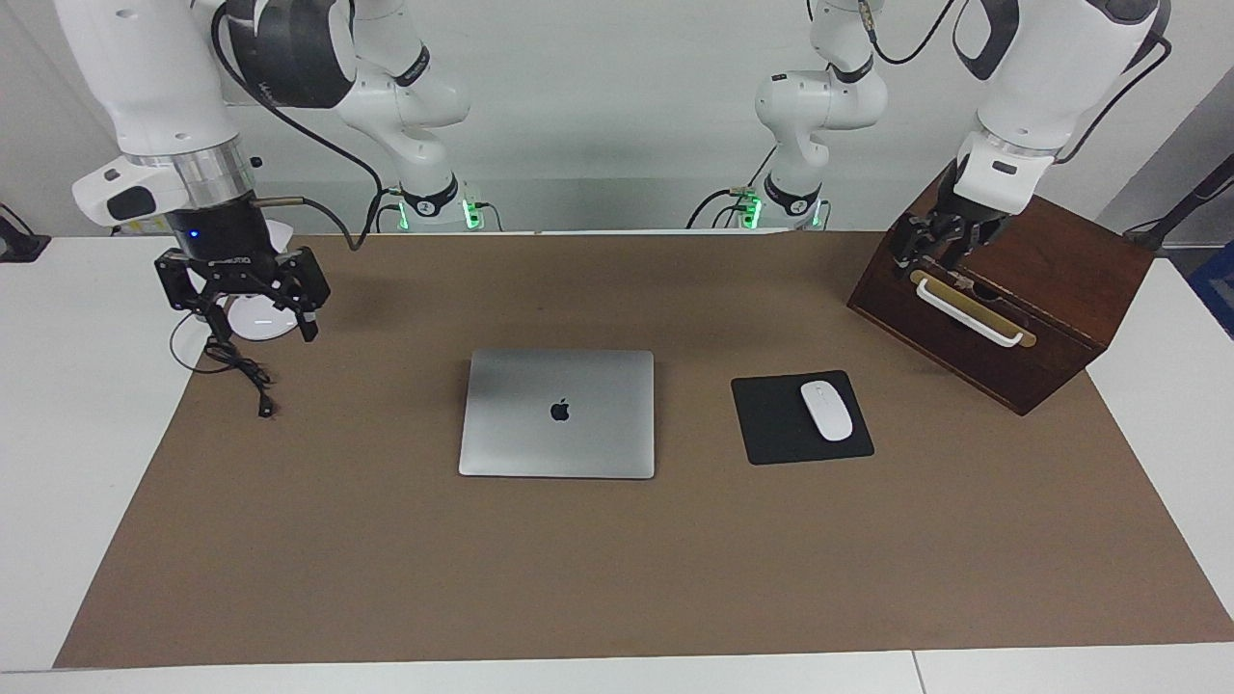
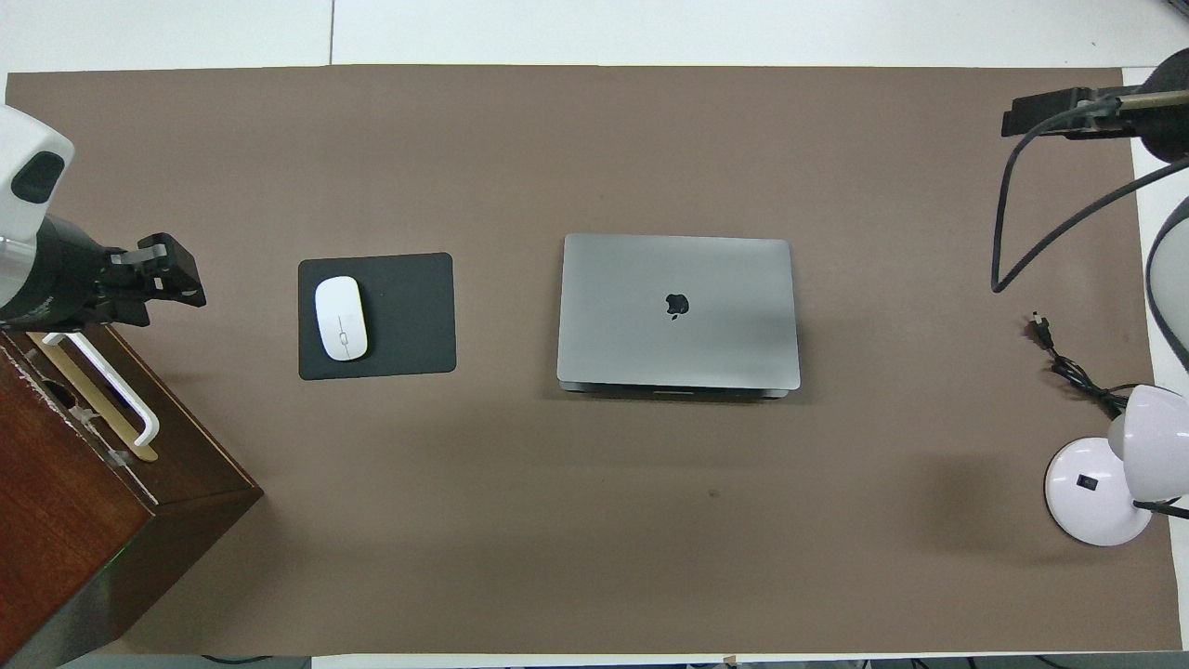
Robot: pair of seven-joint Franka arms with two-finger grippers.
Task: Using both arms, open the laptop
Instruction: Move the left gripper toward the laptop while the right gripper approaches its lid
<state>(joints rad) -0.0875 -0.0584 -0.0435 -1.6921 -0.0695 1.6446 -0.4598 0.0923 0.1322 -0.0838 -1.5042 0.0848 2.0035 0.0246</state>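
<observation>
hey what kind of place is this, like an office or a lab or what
Most likely a robotics lab staged as an office desk: a closed laptop, a mouse on its pad and a desk lamp sit on a brown mat, with two robot arms mounted at the table's edge.

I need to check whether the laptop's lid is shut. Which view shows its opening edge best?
The overhead view: the laptop shows its edge nearest the robots, lid flat on base. The facing view shows only the lid top.

Apple logo on laptop (image 1: 557, 413) lid
</observation>
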